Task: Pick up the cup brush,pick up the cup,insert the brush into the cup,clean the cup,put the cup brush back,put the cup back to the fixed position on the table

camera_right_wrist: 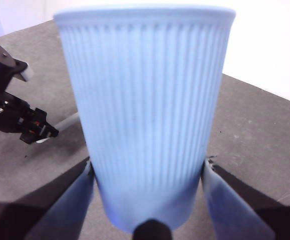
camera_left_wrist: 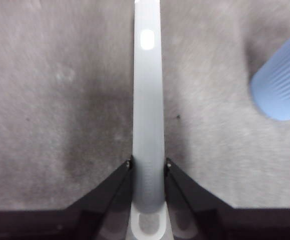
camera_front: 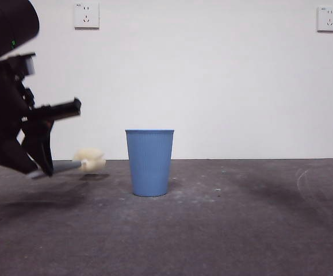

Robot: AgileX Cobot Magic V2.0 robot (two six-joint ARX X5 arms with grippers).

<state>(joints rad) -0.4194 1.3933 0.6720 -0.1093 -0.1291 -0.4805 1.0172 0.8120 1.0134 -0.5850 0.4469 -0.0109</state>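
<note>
The left hand (camera_front: 39, 167) grips the cup brush (camera_front: 88, 161) over the scuffed grey bench (camera_front: 241, 230); two sockets (camera_front: 86, 15) dot the white wall (camera_front: 224, 75).

The right hand (camera_right_wrist: 150, 200) has its jaws spread either side of the cup (camera_right_wrist: 145, 115), contact unclear.

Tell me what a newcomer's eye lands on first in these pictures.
The blue cup standing upright mid-table, bright against the dark table. Next, the big black arm at the front view's left edge, its left gripper shut on the cup brush, held just above the surface. The right gripper has its jaws on either side of the cup.

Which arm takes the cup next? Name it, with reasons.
Right. The right end effector flanks the cup; the left end effector is shut on the cup brush handle.
</note>
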